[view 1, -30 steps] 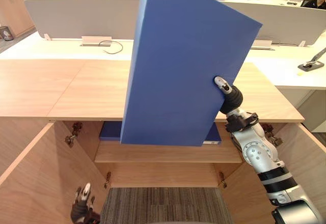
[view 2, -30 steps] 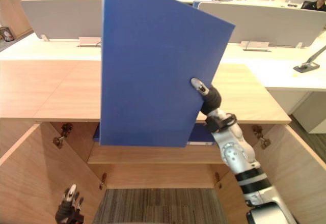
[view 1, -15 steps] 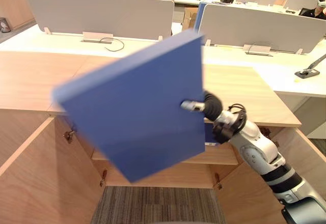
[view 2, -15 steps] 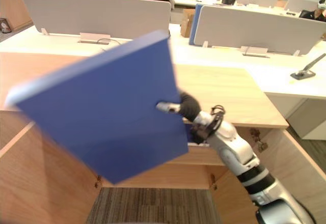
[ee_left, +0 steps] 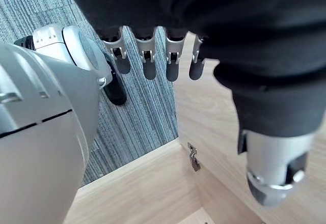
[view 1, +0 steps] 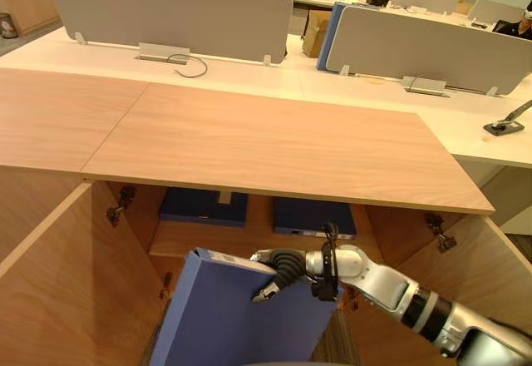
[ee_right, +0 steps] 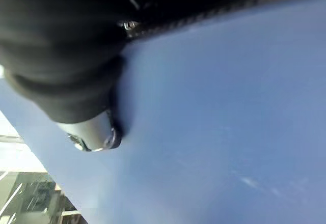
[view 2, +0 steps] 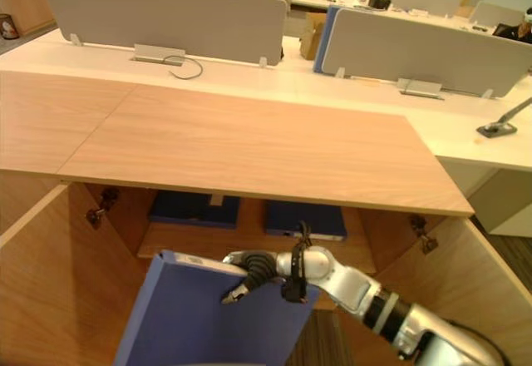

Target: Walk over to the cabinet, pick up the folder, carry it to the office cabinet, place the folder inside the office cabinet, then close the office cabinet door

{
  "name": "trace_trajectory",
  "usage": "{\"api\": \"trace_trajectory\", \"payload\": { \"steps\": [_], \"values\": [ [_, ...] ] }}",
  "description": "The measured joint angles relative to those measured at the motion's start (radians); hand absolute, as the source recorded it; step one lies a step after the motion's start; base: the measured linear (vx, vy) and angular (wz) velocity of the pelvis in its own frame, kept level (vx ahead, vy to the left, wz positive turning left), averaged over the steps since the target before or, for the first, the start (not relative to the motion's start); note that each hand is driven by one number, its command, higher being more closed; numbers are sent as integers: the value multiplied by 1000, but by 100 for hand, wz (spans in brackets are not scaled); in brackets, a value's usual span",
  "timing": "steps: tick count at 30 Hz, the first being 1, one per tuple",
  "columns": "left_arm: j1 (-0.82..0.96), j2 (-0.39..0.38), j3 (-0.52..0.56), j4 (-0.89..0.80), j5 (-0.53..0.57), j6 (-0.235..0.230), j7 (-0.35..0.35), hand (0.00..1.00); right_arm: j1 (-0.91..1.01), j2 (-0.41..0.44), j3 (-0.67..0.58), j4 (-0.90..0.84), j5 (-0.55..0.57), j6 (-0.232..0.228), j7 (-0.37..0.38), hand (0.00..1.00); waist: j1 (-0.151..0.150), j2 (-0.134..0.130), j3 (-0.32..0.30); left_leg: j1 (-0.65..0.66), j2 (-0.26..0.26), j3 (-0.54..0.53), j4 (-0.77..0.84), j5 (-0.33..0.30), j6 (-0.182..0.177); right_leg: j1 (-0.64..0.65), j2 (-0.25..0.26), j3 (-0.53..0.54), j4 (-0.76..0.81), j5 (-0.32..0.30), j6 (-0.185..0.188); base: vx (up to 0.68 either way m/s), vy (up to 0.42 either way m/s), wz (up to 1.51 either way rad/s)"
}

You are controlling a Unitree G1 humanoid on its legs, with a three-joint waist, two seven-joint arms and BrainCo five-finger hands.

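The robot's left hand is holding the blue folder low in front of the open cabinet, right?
No, it is the right hand that holds the blue folder low in front of the open cabinet, as the left eye view shows. The left hand hangs empty in the left wrist view.

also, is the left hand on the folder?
No, the left hand hangs open over the carpet; the right hand grips the folder.

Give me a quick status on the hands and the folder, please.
Right hand shut on blue folder, low before the open office cabinet. Left hand open, idle. Two dark folders lie on its shelf; doors open.
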State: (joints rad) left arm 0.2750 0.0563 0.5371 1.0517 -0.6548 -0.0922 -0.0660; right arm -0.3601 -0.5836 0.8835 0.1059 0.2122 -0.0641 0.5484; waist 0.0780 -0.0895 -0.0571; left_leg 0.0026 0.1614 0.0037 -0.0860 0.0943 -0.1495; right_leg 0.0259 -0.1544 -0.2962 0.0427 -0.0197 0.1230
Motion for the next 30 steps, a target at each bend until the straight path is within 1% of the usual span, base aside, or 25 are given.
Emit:
{"api": "trace_trajectory", "payload": {
  "steps": [2, 3, 4, 5, 6, 8, 9, 10, 12, 13, 14, 15, 17, 18, 19, 20, 21, 22, 23, 24, 25, 26, 27, 28, 30],
  "values": [
    [-4, -4, 0, 0, 0, 0, 8, 0, 34, 57, -44, 119, -61, -1, -7, 100, 0, 2, 11, 1, -2, -1, 0, 0, 0, 1, -3, -1, 2, 0, 1, 0, 0, 0],
    [-7, -7, -1, 0, 1, 1, 15, 0, 48, 101, -76, 214, -100, -6, -17, 100, -3, 7, 17, 1, -5, -1, 0, 0, 0, -1, -6, 0, 6, -2, 2, 0, 0, 0],
    [-8, -7, -1, 0, 2, 1, 18, 0, 51, 119, -76, 251, -129, -9, -29, 100, -3, 9, 19, 1, -6, -2, 0, 0, 0, -1, -8, 0, 7, -2, 3, 0, 0, 0],
    [-11, -7, -1, 0, 5, 1, 21, 0, 53, 162, -78, 323, -198, -13, -59, 100, -2, 15, 23, 4, -8, -3, 0, -1, 1, 0, -10, -1, 11, -5, 6, 0, 0, 0],
    [-14, -8, -2, 0, 8, 1, 22, 0, 52, 185, -81, 360, -221, -13, -73, 100, -2, 19, 28, 5, -9, -4, 0, -1, 1, 1, -11, -1, 12, -6, 7, 0, 0, 5],
    [-26, -17, -4, -3, 30, 1, 30, 0, 49, 264, -128, 482, -321, -18, -122, 100, 3, 35, 67, 19, -20, -9, 0, -2, 4, 15, -22, -5, 19, -10, 11, -10, 18, 6],
    [-26, -17, -4, -3, 31, 1, 30, 0, 50, 271, -134, 493, -329, -18, -125, 100, 4, 37, 70, 19, -21, -10, 0, -2, 4, 16, -23, -6, 19, -10, 12, -16, 39, 7],
    [-26, -15, -2, -4, 34, 1, 36, 0, 50, 296, -159, 537, -338, -17, -140, 100, 5, 45, 83, 17, -23, -13, 0, -3, 5, 16, -26, -9, 19, -11, 13, -3, 30, 8],
    [-26, -16, 0, -10, 35, 0, 39, 0, 54, 332, -216, 610, -329, -13, -152, 100, 10, 47, 96, 15, -27, -20, 0, -3, 6, 19, -29, -19, 18, -13, 15, 11, 27, 16],
    [-25, -21, 1, -20, 35, -1, 42, 0, 61, 357, -276, 668, -263, 2, -168, 100, 13, 50, 108, 15, -32, -33, 0, -3, 7, 28, -34, -32, 18, -17, 18, 31, 23, 26],
    [-24, -32, 14, -32, 35, -4, 45, 0, 69, 375, -346, 743, -146, 27, -185, 100, 22, 52, 112, 13, -38, -41, 0, -3, 9, 31, -40, -40, 20, -21, 22, 28, 19, 25],
    [-23, -37, 24, -36, 35, -5, 49, 0, 72, 384, -380, 778, -84, 37, -195, 100, 26, 53, 112, 13, -41, -43, 0, -4, 9, 32, -42, -42, 20, -22, 23, 48, 30, 16],
    [-8, -60, 50, -40, 35, -6, 61, 0, 74, 404, -493, 856, 101, 64, -253, 100, 32, 61, 122, 11, -51, -46, 0, -6, 13, 34, -51, -47, 20, -24, 26, 55, 37, 7],
    [-6, -65, 54, -40, 35, -6, 62, 0, 73, 406, -524, 867, 139, 66, -265, 100, 33, 64, 125, 12, -53, -46, 1, -7, 14, 34, -54, -47, 20, -24, 26, 34, 37, 2],
    [-5, -72, 61, -40, 35, -6, 67, 0, 68, 409, -585, 884, 223, 67, -290, 100, 33, 69, 137, 10, -58, -47, 9, -12, 21, 36, -59, -48, 22, -24, 26, 17, 43, 2],
    [-7, -76, 60, -45, 35, -6, 69, 0, 49, 411, -641, 909, 340, 69, -316, 100, 34, 74, 161, -18, -67, -50, 71, -43, 27, 41, -68, -48, 32, -23, 26, 16, 46, 5],
    [-11, -78, 60, -47, 35, -5, 70, 0, 39, 414, -687, 916, 393, 70, -326, 100, 34, 79, 180, -41, -72, -56, 128, -71, 30, 43, -74, -48, 40, -24, 26, -16, 67, 7],
    [-17, -91, 60, -53, 33, -5, 70, 0, 17, 412, -759, 916, 539, 65, -354, 100, 34, 106, 220, -96, -75, -67, 270, -138, 37, 46, -78, -48, 67, -25, 27, -39, 68, 8],
    [-17, -98, 60, -54, 30, -5, 71, 0, 7, 410, -791, 915, 613, 60, -370, 100, 34, 124, 234, -120, -76, -74, 331, -165, 41, 45, -79, -49, 83, -29, 28, -104, 143, 10],
    [-13, -108, 58, -56, 27, -5, 74, 0, -8, 413, -858, 899, 722, 42, -394, 100, 34, 149, 258, -151, -85, -82, 418, -203, 47, 38, -96, -51, 135, -59, 40, -98, 129, 21],
    [-14, -120, 53, -65, 24, -5, 77, 0, -10, 412, -908, 844, 803, 20, -411, 100, 31, 167, 284, -179, -98, -91, 489, -233, 54, 6, -132, -51, 238, -110, 49, -126, 157, 27],
    [-15, -124, 46, -71, 20, -6, 79, 0, -10, 413, -924, 805, 851, 7, -417, 100, 29, 170, 297, -196, -112, -96, 526, -245, 58, -17, -155, -51, 305, -139, 52, -133, 109, 38],
    [-16, -123, 31, -85, 12, -6, 86, 0, -12, 425, -944, 732, 938, -19, -429, 100, 28, 171, 318, -239, -131, -96, 600, -271, 64, -70, -199, -51, 423, -191, 55, -151, 99, 35],
    [-15, -121, 18, -111, 11, -6, 96, 0, -25, 445, -968, 666, 999, -40, -437, 100, 25, 172, 332, -294, -143, -98, 673, -299, 67, -124, -227, -47, 514, -231, 58, -198, 71, 30],
    [-14, -119, -3, -162, 28, -8, 115, 0, -54, 474, -980, 580, 1071, -69, -449, 100, 27, 175, 356, -361, -149, -100, 768, -333, 68, -190, -255, -30, 621, -272, 58, -229, 42, 13]
  ]
}}
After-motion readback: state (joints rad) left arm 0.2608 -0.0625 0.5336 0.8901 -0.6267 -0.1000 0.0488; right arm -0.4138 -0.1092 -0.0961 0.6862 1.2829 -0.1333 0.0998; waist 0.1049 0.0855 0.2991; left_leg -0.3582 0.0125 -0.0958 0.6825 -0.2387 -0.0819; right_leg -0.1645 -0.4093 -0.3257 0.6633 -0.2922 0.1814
